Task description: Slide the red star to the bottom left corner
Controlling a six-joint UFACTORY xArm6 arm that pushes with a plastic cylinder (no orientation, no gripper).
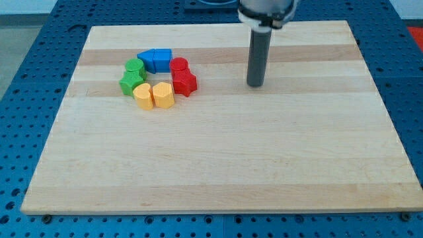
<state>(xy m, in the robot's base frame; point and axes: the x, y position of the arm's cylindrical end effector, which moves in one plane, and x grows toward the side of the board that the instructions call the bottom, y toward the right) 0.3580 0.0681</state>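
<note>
The red star (186,83) sits in the upper left part of the wooden board (218,172), on the right side of a tight ring of blocks. Just above it, touching, is a round red block (178,65). To its left at the ring's bottom stand two yellow blocks, one a hexagon-like piece (163,95) and the other more heart-shaped (142,96), side by side. Further left are two green blocks, one round (135,67) above a star-like one (131,82). Two blue blocks (155,59) close the ring at the top, pressed together. My tip (255,84) rests on the board to the right of the ring, well apart from the red star and at about its height in the view, touching no block. I have no jaws to open or close: I end in a plain dark rod (257,58) and it holds nothing. The board lies on a blue perforated table (39,59).
</note>
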